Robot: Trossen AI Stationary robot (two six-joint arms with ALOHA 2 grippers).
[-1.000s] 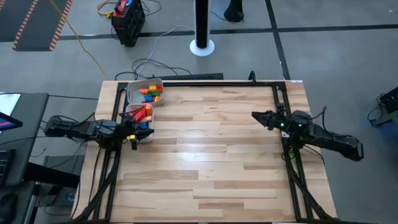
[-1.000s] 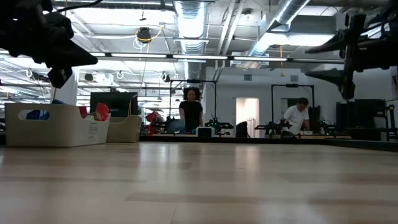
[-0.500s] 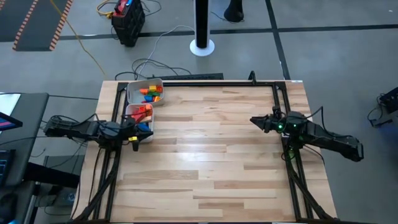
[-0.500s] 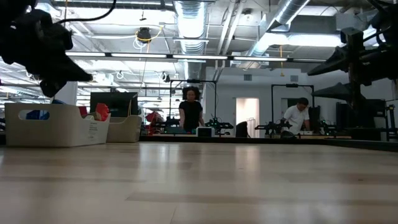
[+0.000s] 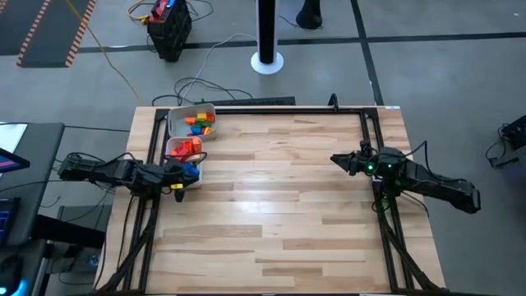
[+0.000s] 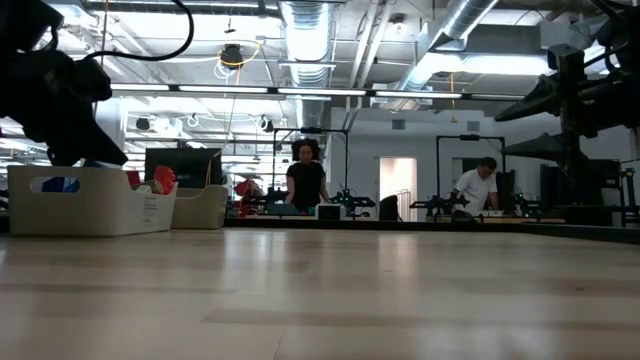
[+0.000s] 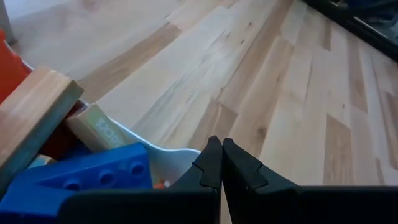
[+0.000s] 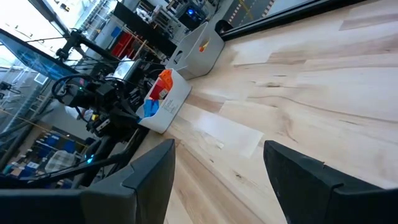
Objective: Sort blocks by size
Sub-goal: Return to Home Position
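Heaped in two white rectangular plastic trays [image 5: 174, 123] at the far left corner of the light wooden table [image 5: 279, 214]: small red, orange, blue and green blocks [image 5: 197, 122]. Long axes mixed, pointing no common way. Seen close from the left wrist, one pale wooden bar [image 7: 38, 106] leaning up over a blue studded brick [image 7: 87, 177]. At the nearer tray's near edge, left end effector [image 5: 182, 174], fingers pressed together, blocks just beyond the tips. Well apart from them, near the table's right side, right end effector [image 5: 337, 159], fingers spread wide
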